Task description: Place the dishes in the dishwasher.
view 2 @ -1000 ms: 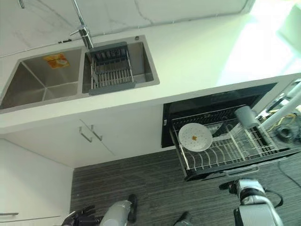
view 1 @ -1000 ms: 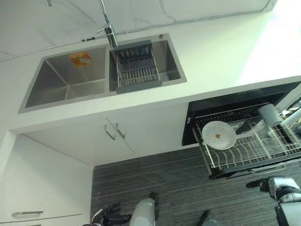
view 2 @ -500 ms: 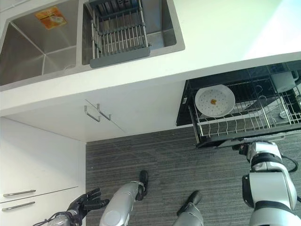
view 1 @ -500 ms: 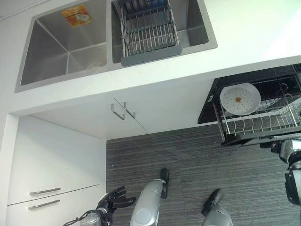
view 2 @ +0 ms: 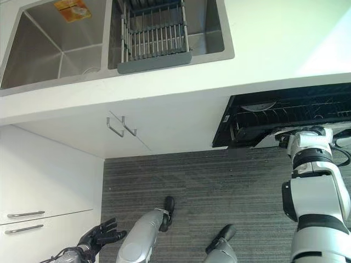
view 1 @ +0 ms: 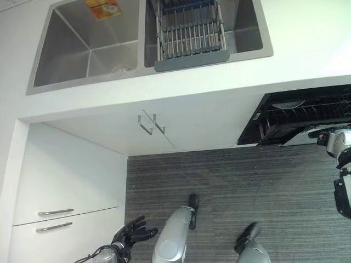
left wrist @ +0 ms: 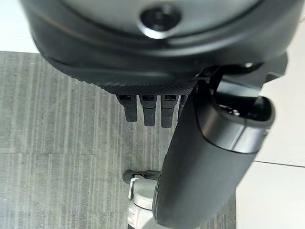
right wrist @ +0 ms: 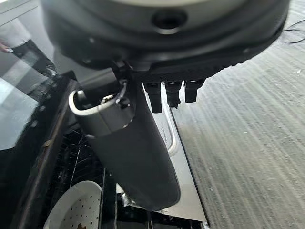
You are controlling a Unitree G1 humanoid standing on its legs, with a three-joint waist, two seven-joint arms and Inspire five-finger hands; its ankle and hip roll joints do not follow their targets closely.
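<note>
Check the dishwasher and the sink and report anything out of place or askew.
Nothing stands out. The dishwasher rack is nearly pushed in, with the white plate seated in it and the right hand at its front edge. The drying rack sits squarely in the sink. The left hand hangs open, low.

plate in dishwasher, right of sink
</note>
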